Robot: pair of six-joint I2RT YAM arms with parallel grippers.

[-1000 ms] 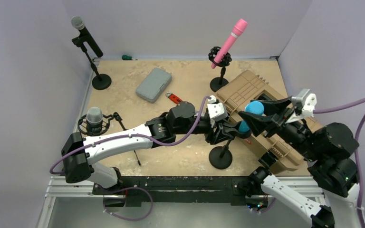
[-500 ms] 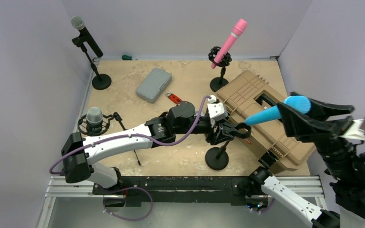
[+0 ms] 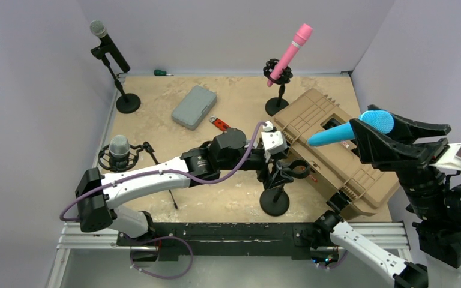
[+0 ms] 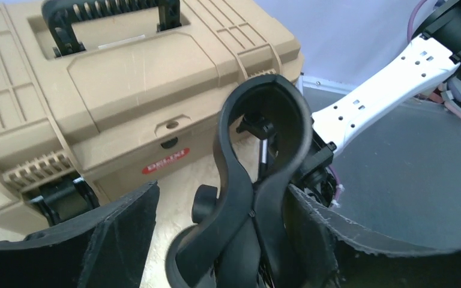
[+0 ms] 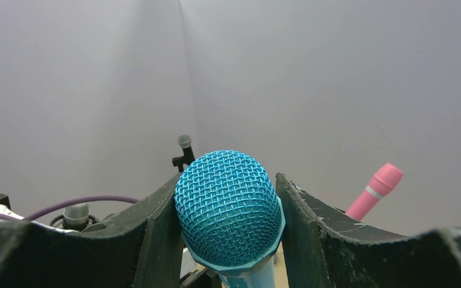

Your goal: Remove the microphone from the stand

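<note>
one blue microphone (image 3: 343, 132) is the task's thing, and it is out of the stand, up in the air over the tan toolbox (image 3: 312, 114). it is gripped at its mesh head by the right fingers (image 5: 336, 228), one on each side of the head and pressed against it. its long axis is steeply tilted: head toward the right arm, thin tail pointing left and well down, back at the empty clip (image 3: 297, 168). tail and clip are apart, with a clear gap in the top view.

the stand (image 3: 275, 201) sits on the table (image 3: 234, 96) just beside the toolbox's near-left side, base flat, clip ring with nothing in it. the left fingers (image 4: 114, 240) straddle the clip itself, high up, parted. bare table shows between one finger and the clip, so i read them as open, not clamping.

the right arm is raised at the right edge, wrist turned so the fingers reach left. the left arm is stretched across the table to the stand.

judgement: removal looks basically done. the rest turns on the left fingers opening wider and letting go of the stand.
</note>
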